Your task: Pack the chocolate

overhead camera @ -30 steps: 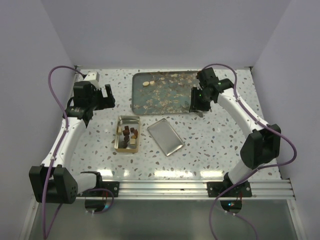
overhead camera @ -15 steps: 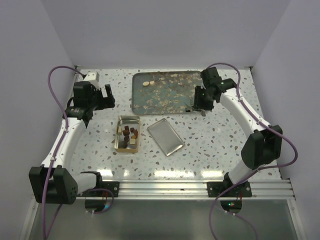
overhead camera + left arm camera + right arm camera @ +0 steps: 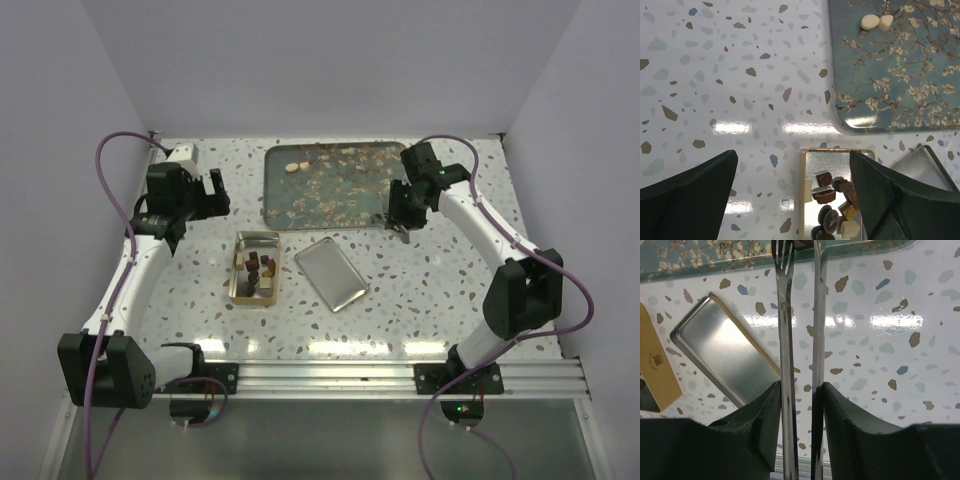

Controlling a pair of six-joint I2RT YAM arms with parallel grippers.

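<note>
The right gripper point(image 3: 800, 405) has its fingers clamped on a pair of metal tongs point(image 3: 799, 325). The tongs run straight out ahead of the fingers, their two blades a little apart and a dark brown chocolate visible between the tips, which sit at the near rim of the tray point(image 3: 850, 249). The step in hand looks like gripping the dark chocolate at the tray's near rim with the tongs. The two cream chocolates point(image 3: 297, 167) on the tray lie well beyond the tong tips, across the tray and off to the left of these fingers, and are out of the right wrist view. To do it well, the arm should keep one blade on each side of the dark piece and squeeze gently, since such small smooth lumps will likely skid or pop out. In the left wrist view the pair point(image 3: 876, 22) lies side by side, touching. The rounder piece is an oval with its long axis tilted slightly, and the other tapers toward the first. Gripping across the short width looks safest. The left gripper point(image 3: 792, 200) hangs with its fingers spread wide and holds nothing. Just ahead of its right finger is the tin point(image 3: 810, 165), with brown and cream chocolates point(image 3: 835, 200) already inside. The tin's long axis runs out from between those fingers, and its lid point(image 3: 332, 273) lies beside it.
</note>
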